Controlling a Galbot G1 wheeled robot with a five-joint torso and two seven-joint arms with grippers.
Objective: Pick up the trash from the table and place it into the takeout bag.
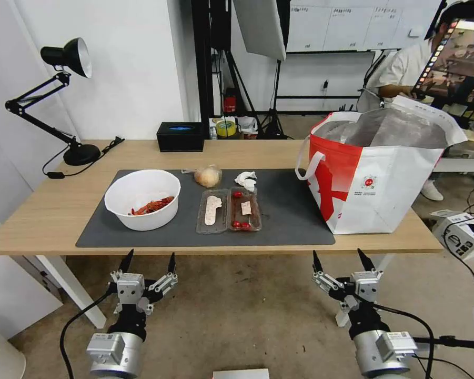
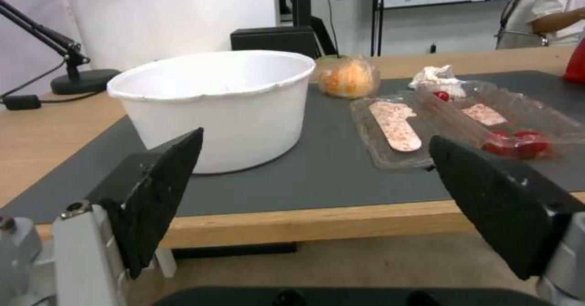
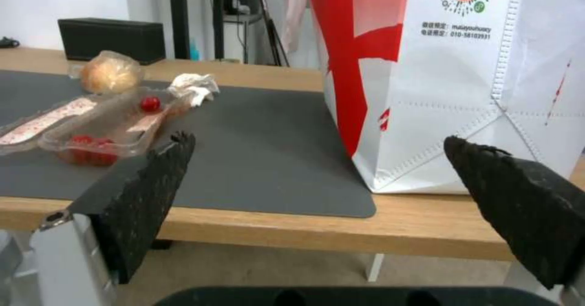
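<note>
On the table's dark grey mat lies the trash: a white bowl with red scraps, a clear clamshell tray with red tomatoes, a tan wrapped lump and a crumpled white tissue. The red-and-white takeout bag stands open at the table's right end. My left gripper hangs open just off the front edge, in front of the bowl. My right gripper is open too, in front of the edge near the bag. Both hold nothing.
A black desk lamp stands at the table's far left and a black box at the back edge. A person sits behind the bag at the far right. A white box lies on the floor to the right.
</note>
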